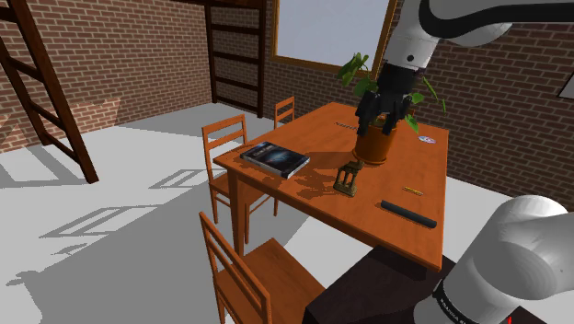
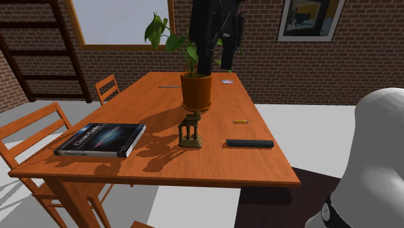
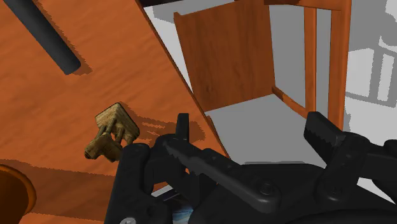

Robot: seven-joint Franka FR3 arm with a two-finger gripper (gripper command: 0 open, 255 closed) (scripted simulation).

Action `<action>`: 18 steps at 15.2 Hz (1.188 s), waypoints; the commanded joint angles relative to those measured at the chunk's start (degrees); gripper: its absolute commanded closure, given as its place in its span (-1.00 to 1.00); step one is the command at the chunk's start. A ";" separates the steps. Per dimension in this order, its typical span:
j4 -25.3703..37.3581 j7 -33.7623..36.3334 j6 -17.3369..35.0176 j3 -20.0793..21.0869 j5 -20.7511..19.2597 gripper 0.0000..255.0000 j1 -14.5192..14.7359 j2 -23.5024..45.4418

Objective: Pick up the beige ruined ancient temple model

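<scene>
Table (image 1: 317,138) lot: temple (image 1: 348,178) stood beside the plant (image 1: 356,68); gripper (image 1: 382,120) held above, spread wide, nothing grasped.
Risk judged: the plant or its pot (image 1: 373,145) may be struck in descent, or the small temple toppled by an off-centre close. Also listed, all apart from the temple: chairs (image 1: 276,267), book (image 1: 274,158), black bar (image 1: 407,213), pencil (image 1: 413,191); only the plant is counted an obstruction.

White arm (image 1: 437,23) extended up & left in shoulder view, big elbow link (image 1: 515,258) at lower rt, wrist bent downward, black hand (image 1: 380,120) pointing down, fingers (image 3: 183,130) apart, gripping nothing
</scene>
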 commanded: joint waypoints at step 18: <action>0.55 -37.88 21.64 -16.70 -10.81 -1.00 1.43 26.45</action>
